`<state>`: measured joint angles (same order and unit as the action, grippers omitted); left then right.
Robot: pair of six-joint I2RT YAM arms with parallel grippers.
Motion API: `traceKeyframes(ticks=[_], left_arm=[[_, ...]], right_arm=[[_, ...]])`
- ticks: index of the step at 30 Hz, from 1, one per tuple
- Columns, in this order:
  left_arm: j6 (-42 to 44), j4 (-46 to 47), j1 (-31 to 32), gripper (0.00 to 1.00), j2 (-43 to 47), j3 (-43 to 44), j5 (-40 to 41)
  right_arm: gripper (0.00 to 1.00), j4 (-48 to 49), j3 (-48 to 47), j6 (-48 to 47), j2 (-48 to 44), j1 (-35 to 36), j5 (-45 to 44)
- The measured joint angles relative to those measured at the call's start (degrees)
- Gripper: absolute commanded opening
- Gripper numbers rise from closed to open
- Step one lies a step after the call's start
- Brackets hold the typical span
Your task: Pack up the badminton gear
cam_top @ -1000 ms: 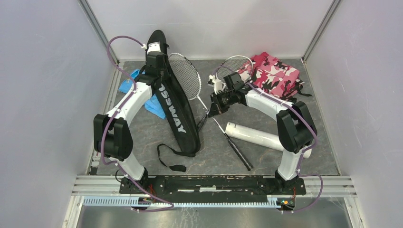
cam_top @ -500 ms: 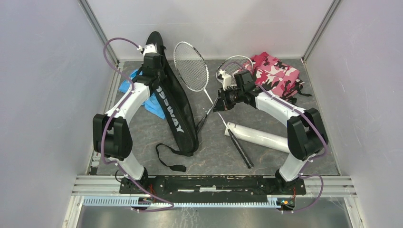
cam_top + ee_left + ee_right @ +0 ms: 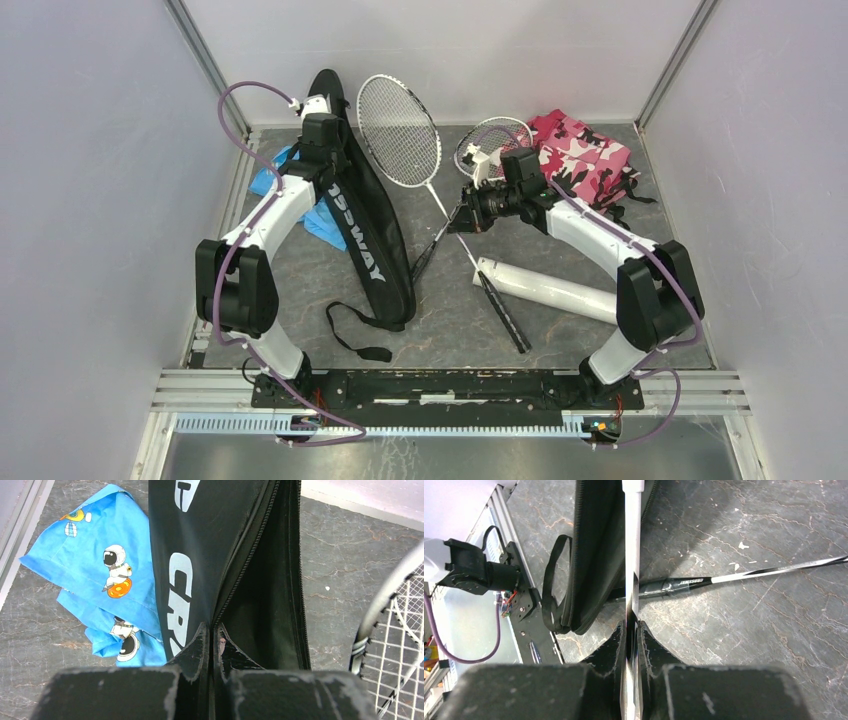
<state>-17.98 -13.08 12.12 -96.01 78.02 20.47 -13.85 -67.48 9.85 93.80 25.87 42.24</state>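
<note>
The left tool [image 3: 212, 630] is closed on the open edge of the racket bag [image 3: 190, 545], and the right tool [image 3: 631, 627] grips one racket [image 3: 632, 540] by its shaft.

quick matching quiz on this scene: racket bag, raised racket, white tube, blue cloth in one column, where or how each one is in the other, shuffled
Things:
1 racket bag
2 raised racket
3 white tube
4 blue cloth

Places and states:
a lying loose on the right side of the table
b partly under the bag
c open edge pinched by the left gripper
d shaft clamped in the right gripper

Pairs: 1-c, 2-d, 3-a, 4-b
</note>
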Motion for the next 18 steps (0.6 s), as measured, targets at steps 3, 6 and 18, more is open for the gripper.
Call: traceKeyframes(ticks=[3,6,18], left_arm=[[-0.24,0.13,0.00,0.02,0.00,0.00,-0.11],[-1.18,0.42,0.00,0.02,0.00,0.00,-0.92],[-5.25,1.38,0.00,0.02,0.00,0.00,-4.79]], right_arm=[[0.00,0.81,0.70,0.04,-0.76,0.00,1.27],[0.00,1.25,1.29,0.20,-0.83,0.13,1.84],[0.00,2.69,2.69,1.44,2.05,1.53,3.26]])
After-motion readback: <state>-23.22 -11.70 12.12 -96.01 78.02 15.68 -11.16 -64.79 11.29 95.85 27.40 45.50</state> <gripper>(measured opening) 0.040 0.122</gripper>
